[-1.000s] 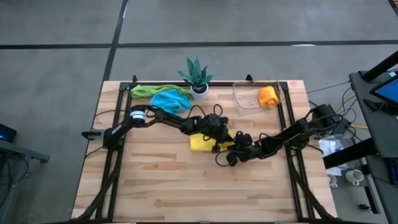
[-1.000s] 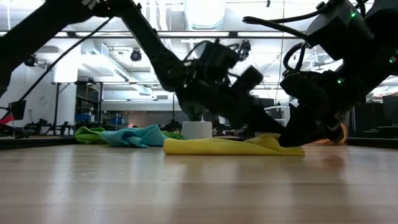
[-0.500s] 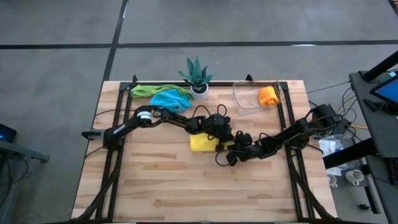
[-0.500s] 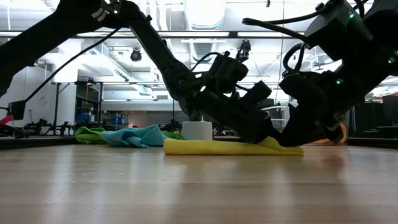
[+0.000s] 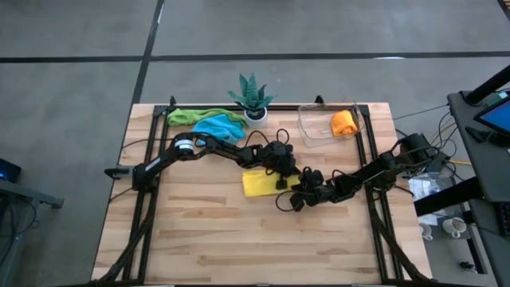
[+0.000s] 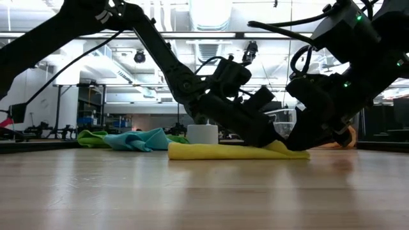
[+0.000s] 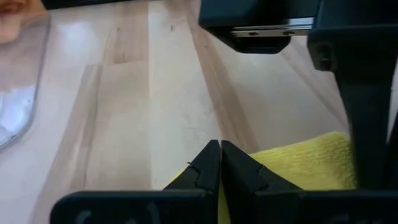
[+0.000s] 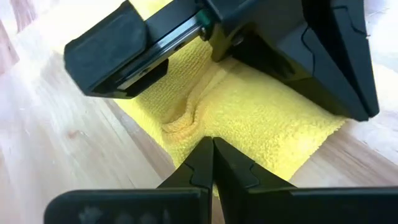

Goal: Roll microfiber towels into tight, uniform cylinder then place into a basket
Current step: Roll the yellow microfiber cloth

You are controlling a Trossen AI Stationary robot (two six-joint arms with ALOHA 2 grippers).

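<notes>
Yellow towel [image 5: 259,182] is lying flat near the desk [image 5: 199,239] centre, w/ both arms working at its right edge. Left end effector [image 5: 282,182] is pressing down on that edge, fingers [image 7: 208,163] sitting together w/ the yellow cloth right at their tips. Right end effector [image 5: 296,189] is meeting it from the other side, fingers [image 8: 202,155] also together, tips resting on the towel where the cloth is bunching into a small ridge (low view shows the hump at the right end of the towel [image 6: 281,147]). The two end effectors are sitting just beside each other, nearly touching; can't tell if either is actually pinching fabric.

Basket [image 5: 312,127] is standing at the back right of the desk, w/ an orange towel [image 5: 343,122] lying inside at its right end. Green towel [image 5: 185,116] and blue towel [image 5: 217,127] are lying crumpled at the back left, touching each other, w/ the blue one nearer the centre. Plant [image 5: 252,96] in a white pot is standing just right of them, between the loose towels and the basket.
</notes>
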